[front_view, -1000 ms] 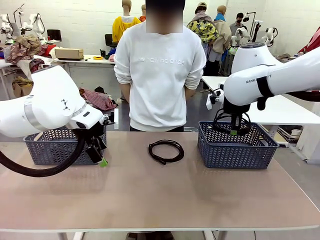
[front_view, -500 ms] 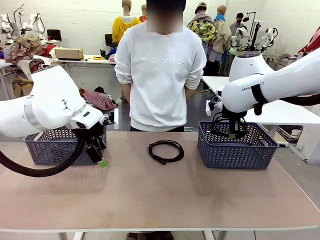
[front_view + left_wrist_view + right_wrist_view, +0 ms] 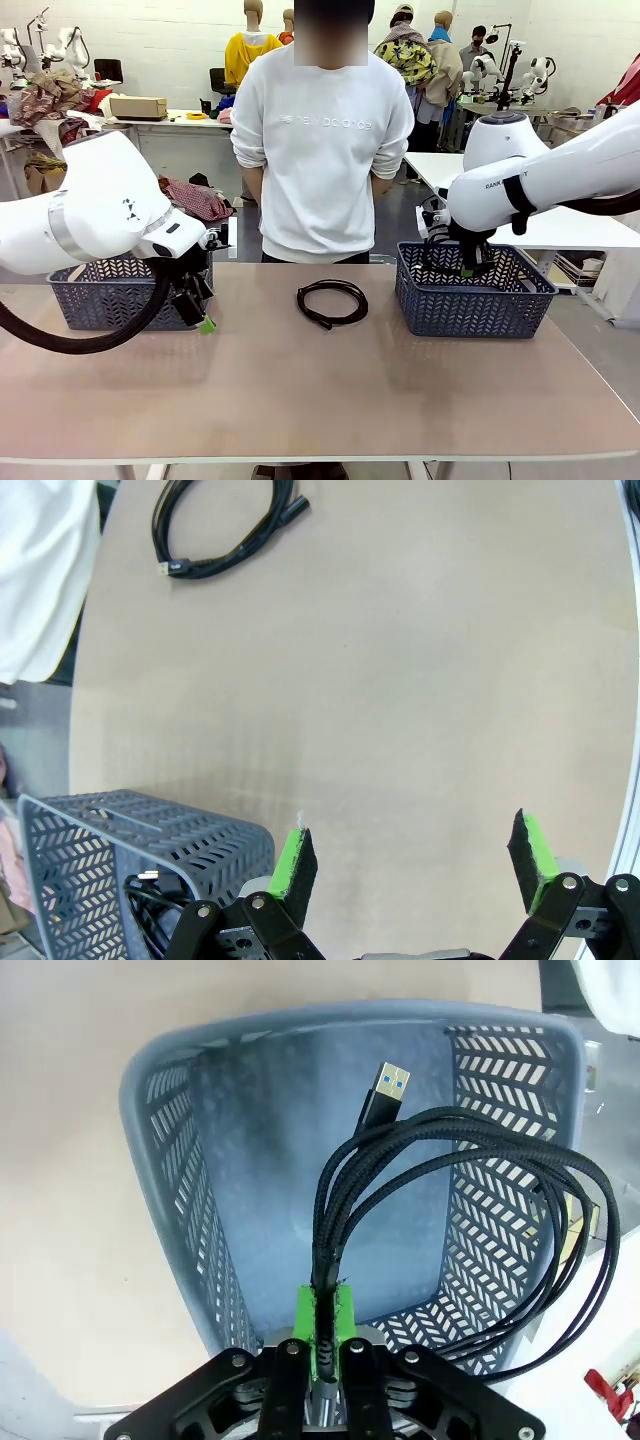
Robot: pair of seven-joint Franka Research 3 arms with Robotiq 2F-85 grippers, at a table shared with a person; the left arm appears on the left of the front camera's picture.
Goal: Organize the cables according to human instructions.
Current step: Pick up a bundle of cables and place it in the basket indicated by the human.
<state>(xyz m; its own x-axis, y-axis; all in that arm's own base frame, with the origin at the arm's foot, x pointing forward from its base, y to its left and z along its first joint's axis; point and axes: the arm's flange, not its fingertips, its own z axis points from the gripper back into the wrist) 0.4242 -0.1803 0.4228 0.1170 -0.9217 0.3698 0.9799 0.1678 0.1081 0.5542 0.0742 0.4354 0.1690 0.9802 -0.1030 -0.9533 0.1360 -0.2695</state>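
**Right gripper holds a cable over the right basket**

The right gripper [image 3: 325, 1338] is clamped on a coiled black cable [image 3: 470, 1170], its green pads pressed together on the bunched strands. The loops hang inside the right basket [image 3: 470, 308], at the table's far right, and a USB plug [image 3: 386, 1095] sticks out of the coil above the basket floor.

A second cable [image 3: 332, 302] lies coiled on the table [image 3: 320, 400] near the far edge, between the two baskets and just in front of the person [image 3: 320, 140].

The left gripper [image 3: 415, 855] hangs with its fingers spread wide and nothing between them, above bare table just beside the left basket [image 3: 85, 295]. The left wrist view shows black cord [image 3: 148, 898] inside that basket.
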